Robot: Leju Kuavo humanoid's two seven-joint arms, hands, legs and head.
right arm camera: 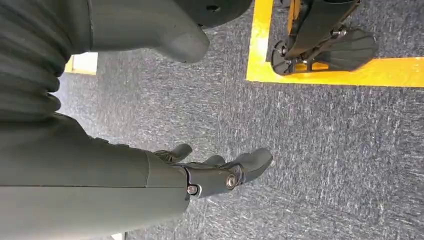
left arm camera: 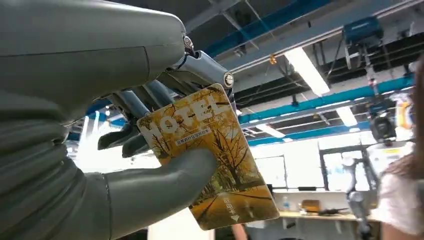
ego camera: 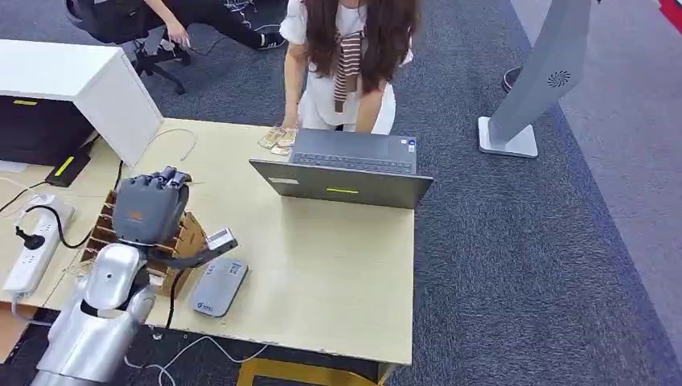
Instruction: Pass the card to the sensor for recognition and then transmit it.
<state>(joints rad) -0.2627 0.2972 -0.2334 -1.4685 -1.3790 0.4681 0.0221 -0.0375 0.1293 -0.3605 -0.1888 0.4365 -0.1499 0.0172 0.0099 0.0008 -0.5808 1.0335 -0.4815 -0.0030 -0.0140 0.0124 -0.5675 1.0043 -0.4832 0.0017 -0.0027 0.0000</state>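
My left hand (ego camera: 149,206) is raised over the left side of the table, above a cardboard card rack (ego camera: 182,245). It pinches a yellow card printed HOTEL (left arm camera: 216,159) between thumb and fingers. In the head view the wrist camera sticks out to the right of the hand, just above the far end of the grey sensor pad (ego camera: 219,285), which lies flat near the table's front edge. My right hand (right arm camera: 220,172) hangs over grey carpet, its fingers apart and holding nothing.
An open laptop (ego camera: 346,173) stands at the table's far middle, and a person (ego camera: 347,56) leans over it from behind. Several cards (ego camera: 277,138) lie by the person's hand. A power strip (ego camera: 36,241) and a white box (ego camera: 88,80) are on the left.
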